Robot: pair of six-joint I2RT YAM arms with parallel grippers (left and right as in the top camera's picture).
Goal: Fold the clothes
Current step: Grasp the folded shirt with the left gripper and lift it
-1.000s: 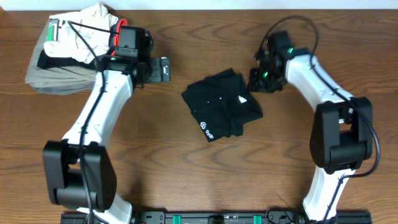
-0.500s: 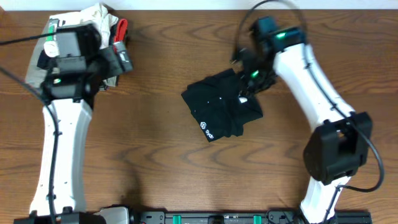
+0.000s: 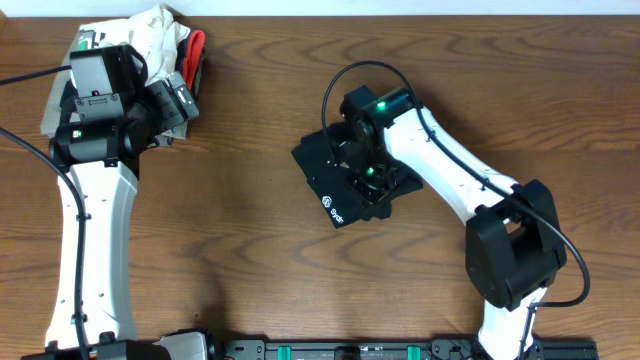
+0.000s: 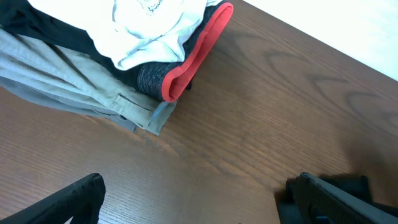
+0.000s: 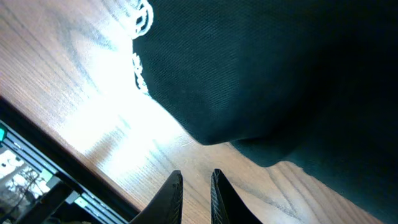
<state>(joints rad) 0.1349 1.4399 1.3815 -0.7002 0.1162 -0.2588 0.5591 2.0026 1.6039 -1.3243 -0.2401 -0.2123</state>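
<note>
The right pincer (image 5: 194, 186), tips nearly pressed together and empty, hangs over the black top (image 3: 328, 192) — the left pincer (image 4: 199, 205), spread wide, is well apart, by the pile (image 4: 74, 81).

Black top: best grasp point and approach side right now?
Probably take the logo corner of the black top, coming low from the robot's near-left side over the table. That corner juts out flat with wood around it; the right gripper and its arm cover the bundle's other half.
</note>
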